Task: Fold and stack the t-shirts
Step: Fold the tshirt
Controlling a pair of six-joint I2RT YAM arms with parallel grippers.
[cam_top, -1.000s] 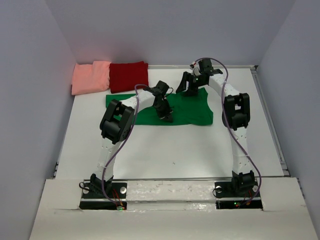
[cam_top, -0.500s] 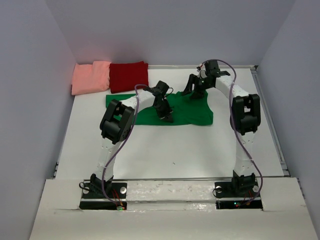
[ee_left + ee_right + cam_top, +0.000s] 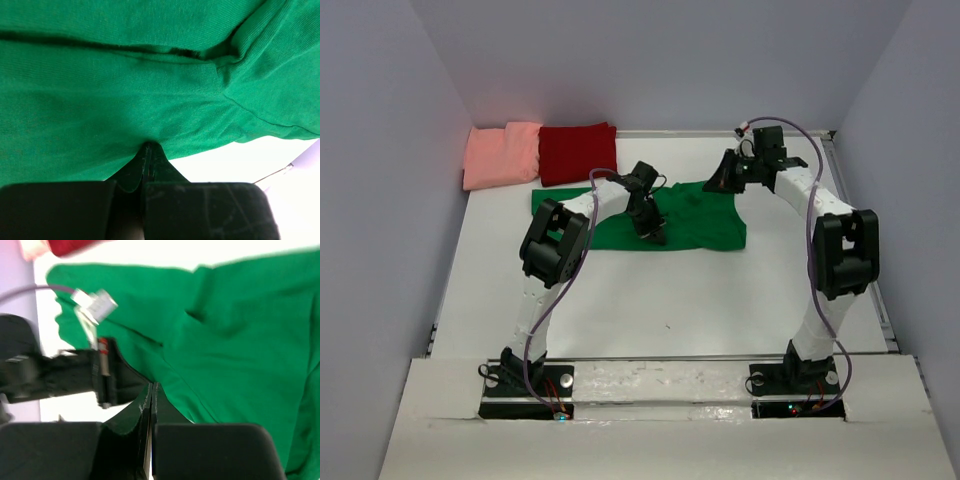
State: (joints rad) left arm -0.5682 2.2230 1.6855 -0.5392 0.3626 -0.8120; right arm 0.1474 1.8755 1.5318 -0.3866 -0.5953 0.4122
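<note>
The green t-shirt (image 3: 695,222) lies spread flat in the middle of the table. It fills the left wrist view (image 3: 125,90). My left gripper (image 3: 654,236) is shut, and its tips (image 3: 148,145) press on the shirt's near edge; no cloth shows between the jaws. My right gripper (image 3: 717,180) hovers at the shirt's far right corner. In its own blurred view it is shut (image 3: 151,385) with nothing held, above the green t-shirt (image 3: 230,340). The folded salmon-pink t-shirt (image 3: 502,153) and the dark red t-shirt (image 3: 578,152) lie side by side at the back left.
Grey walls close in the table on the left, back and right. A metal rail (image 3: 860,240) runs along the table's right edge. The left arm's wrist and cable (image 3: 95,307) show in the right wrist view.
My right gripper has swung right, from over the shirt's back middle to its far right corner, and has gone from open to shut. The left arm and the shirts have not moved.
</note>
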